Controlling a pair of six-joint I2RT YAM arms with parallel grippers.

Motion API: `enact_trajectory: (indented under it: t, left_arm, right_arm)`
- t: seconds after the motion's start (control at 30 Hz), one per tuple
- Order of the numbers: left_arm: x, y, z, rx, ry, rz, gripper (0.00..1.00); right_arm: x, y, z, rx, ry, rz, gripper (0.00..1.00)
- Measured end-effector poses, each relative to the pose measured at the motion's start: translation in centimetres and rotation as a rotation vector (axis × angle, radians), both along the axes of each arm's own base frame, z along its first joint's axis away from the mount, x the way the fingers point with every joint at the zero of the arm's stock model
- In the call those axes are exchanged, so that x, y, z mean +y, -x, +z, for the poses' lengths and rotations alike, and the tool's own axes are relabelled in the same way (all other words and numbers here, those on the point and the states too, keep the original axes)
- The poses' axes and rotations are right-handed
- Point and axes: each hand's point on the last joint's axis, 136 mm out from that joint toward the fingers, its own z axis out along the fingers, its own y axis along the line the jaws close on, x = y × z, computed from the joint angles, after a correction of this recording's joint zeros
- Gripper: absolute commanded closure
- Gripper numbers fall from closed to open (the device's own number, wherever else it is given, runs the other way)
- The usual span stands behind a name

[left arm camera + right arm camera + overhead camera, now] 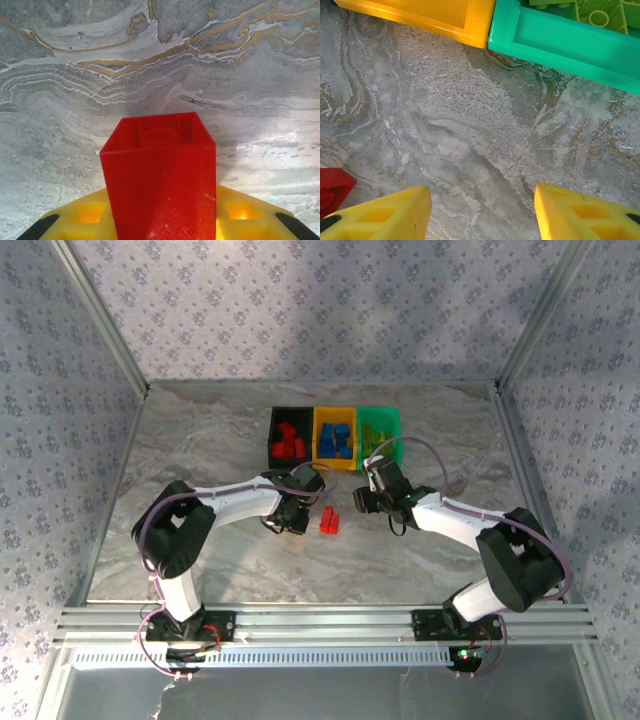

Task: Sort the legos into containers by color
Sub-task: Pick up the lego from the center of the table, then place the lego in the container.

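In the left wrist view a red lego [159,175] stands clamped between the yellow fingers [82,217] of my left gripper [160,212], which is shut on it above bare marble. In the top view that gripper [303,510] sits just left of red legos [328,520] on the table. My right gripper [482,215] is open over bare table, with a red lego [332,189] at its left side; seen from above, this gripper [362,502] is right of the red legos. The black bin [272,435] holds red legos, the orange-yellow bin [318,438] blue ones, the green bin [392,422] green ones.
The three bins stand in a row at the middle back of the marble table [200,440]. In the right wrist view the orange-yellow bin's corner [465,20] and the green bin's wall [570,45] lie just ahead. Patterned walls and metal rails enclose the table.
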Motion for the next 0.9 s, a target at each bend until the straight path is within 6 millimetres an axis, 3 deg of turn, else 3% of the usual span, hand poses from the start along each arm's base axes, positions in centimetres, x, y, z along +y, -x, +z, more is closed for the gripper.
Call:
enact_trajectory:
  t: [0.13,0.53,0.63,0.9]
  left_arm:
    - [0.0,0.0,0.0,-0.002,-0.002,0.000,0.85]
    - [-0.8,-2.6,3.1,-0.094,-0.021,-0.010,0.86]
    - [-0.9,-4.0,4.7,-0.151,-0.036,-0.013,0.86]
    - [-1.5,-10.6,12.4,-0.361,-0.028,0.038,0.87]
  right_arm:
    - [0.1,-0.1,-0.1,0.004,0.002,0.000,0.41]
    - [0.2,-0.1,-0.2,0.005,0.004,0.003,0.41]
    - [0.2,0.0,-0.2,0.005,0.004,0.004,0.41]
    - [0.4,0.1,-0.2,0.005,0.004,0.010,0.41]
